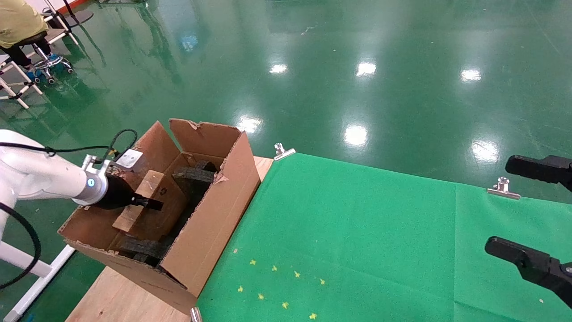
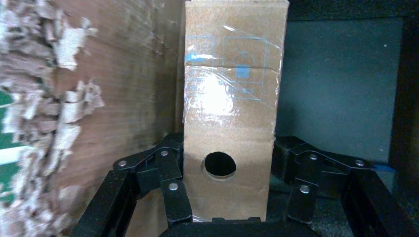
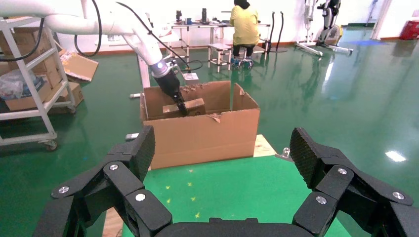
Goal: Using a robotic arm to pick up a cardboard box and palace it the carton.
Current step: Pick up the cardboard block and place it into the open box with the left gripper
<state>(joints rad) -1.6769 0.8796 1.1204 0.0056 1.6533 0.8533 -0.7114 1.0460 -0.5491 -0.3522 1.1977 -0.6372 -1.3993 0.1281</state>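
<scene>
One recycling mark (image 1: 163, 190) on cardboard box (image 1: 138, 201)

green cloth (image 1: 357, 232) | clips (image 1: 503, 188) | seated person (image 3: 245, 24)

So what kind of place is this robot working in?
Probably a robotics lab or workshop hall: a glossy green floor, a wheeled shelf of boxes, and a seated person at a workbench behind the carton.
</scene>
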